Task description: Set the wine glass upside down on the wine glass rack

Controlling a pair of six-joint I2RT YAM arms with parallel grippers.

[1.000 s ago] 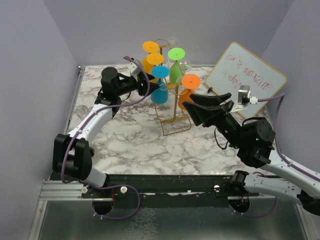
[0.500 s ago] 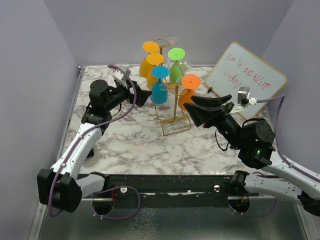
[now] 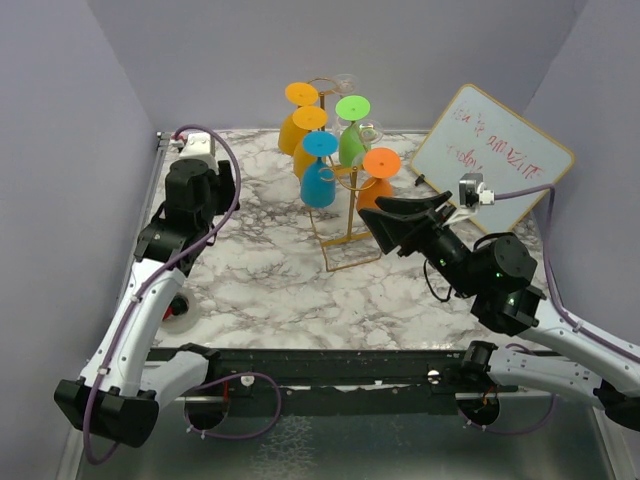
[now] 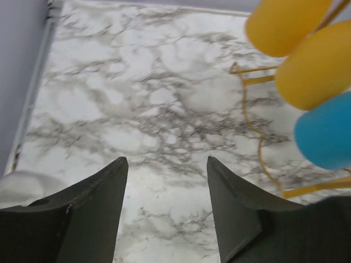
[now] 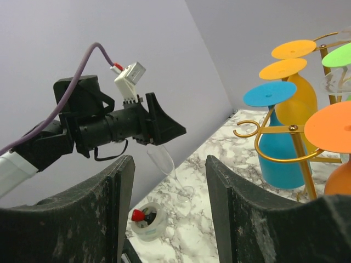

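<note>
The golden wire wine glass rack (image 3: 347, 215) stands mid-table. Yellow (image 3: 297, 125), blue (image 3: 319, 182), green (image 3: 351, 140) and orange (image 3: 375, 190) glasses hang upside down on it. In the right wrist view a clear wine glass (image 5: 169, 164) stands upright on the marble, just below my left gripper (image 5: 164, 129). In the top view that glass is hidden by the left arm. My left gripper (image 3: 222, 195) is open and empty (image 4: 164, 161), well left of the rack's base wire (image 4: 248, 112). My right gripper (image 3: 392, 222) is open and empty (image 5: 167, 159), right of the rack's curled arm (image 5: 258, 153).
A tape roll with a red object in it (image 5: 145, 219) lies near the table's left front (image 3: 180, 308). A whiteboard (image 3: 490, 150) leans at the back right. Purple walls enclose the table on the left, back and right.
My left gripper has pulled back leftward from the blue glass on the rack, open and empty. The blue glass stays hanging. My right gripper has barely moved.
</note>
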